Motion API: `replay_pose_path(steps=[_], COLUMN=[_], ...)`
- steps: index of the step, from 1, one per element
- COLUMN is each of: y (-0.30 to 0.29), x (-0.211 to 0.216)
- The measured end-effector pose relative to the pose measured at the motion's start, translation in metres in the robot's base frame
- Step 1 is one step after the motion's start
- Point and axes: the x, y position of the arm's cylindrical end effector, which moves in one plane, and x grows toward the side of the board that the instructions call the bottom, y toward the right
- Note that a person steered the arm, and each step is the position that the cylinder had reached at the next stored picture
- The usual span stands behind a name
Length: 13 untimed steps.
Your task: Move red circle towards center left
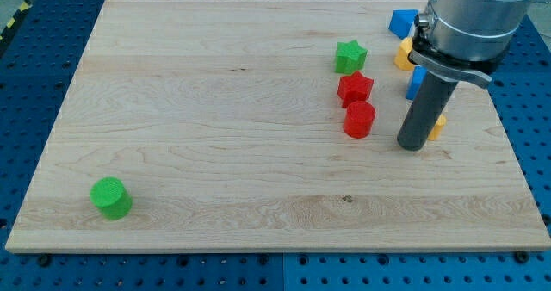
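Observation:
The red circle (359, 120) is a short red cylinder on the wooden board (215, 110), right of the middle. A red star (355, 89) sits just above it, nearly touching. A green star (350, 57) is above that. My tip (412, 146) rests on the board a short way to the right of the red circle, with a gap between them. The rod hides part of a yellow block (437, 126) behind it.
A green cylinder (111, 197) stands near the board's bottom left corner. At the top right lie a blue block (402, 22), a yellow block (403, 55) and a blue block (414, 82), partly hidden by the arm. Blue pegboard surrounds the board.

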Motion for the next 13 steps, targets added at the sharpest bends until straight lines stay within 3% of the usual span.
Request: replay_pose_path(steps=[1, 4, 10, 13], y=[0.000, -0.017, -0.176, -0.206], x=[-0.022, -0.027, -0.031, -0.058])
